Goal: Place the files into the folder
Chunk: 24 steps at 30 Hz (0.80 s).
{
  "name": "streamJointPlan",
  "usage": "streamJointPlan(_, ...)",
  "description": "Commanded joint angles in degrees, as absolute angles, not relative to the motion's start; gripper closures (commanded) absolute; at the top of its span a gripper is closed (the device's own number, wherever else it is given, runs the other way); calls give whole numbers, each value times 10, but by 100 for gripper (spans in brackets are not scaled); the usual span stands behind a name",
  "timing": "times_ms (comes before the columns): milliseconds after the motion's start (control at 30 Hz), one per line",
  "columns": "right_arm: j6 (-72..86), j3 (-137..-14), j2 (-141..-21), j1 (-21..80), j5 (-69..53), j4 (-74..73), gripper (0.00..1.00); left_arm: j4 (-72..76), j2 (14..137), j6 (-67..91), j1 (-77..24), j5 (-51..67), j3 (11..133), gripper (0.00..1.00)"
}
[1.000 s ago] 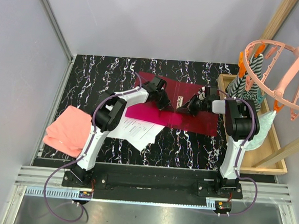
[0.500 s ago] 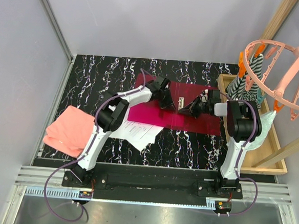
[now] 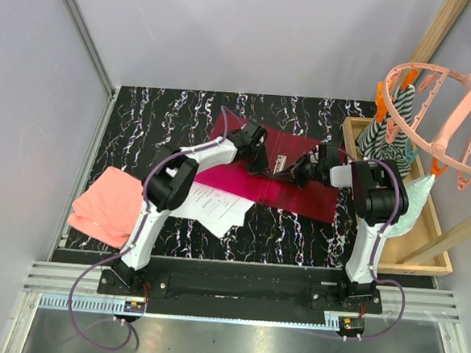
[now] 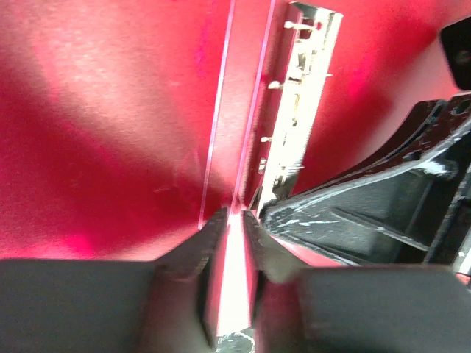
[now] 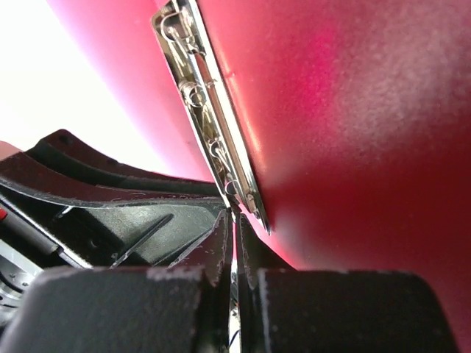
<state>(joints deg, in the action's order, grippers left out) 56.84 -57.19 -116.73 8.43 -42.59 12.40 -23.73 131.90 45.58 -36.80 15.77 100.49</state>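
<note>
The dark red folder (image 3: pixel 303 193) lies open on the black marbled table, its left cover (image 3: pixel 227 178) glowing magenta. A metal clip (image 3: pixel 282 162) runs along its middle. My left gripper (image 3: pixel 262 163) and right gripper (image 3: pixel 295 171) meet there, tips almost touching. In the left wrist view the left gripper (image 4: pixel 234 220) is closing on a thin red folder sheet beside the clip (image 4: pixel 302 95). In the right wrist view the right gripper (image 5: pixel 235 220) is shut at the clip's end, in the folder's middle. The files (image 3: pixel 215 207), white printed sheets, lie partly under the folder's left cover.
A pink folded cloth (image 3: pixel 104 204) lies at the table's left edge. A wooden tray (image 3: pixel 424 254) with cloths stands at the right, under a pink peg hanger (image 3: pixel 442 118) on a wooden frame. Grey walls close the back and left.
Both grippers stayed at the folder's middle, the left now slightly open. The folder swung a little right, then back left, and its right cover now lies more tilted.
</note>
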Motion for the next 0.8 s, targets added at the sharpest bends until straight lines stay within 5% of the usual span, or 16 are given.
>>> streamJointPlan(0,542,-569,-1133,96,-397,84,100,-273,1323,459,-372,132,960,88)
streamJointPlan(467,410,-541,-1137,98,-172,-133,100,-314,1340,492,-370,123,983,100)
streamJointPlan(767,404,-528,-1160,92,-179,-120,100,-330,1343,500,-370,93,995,100)
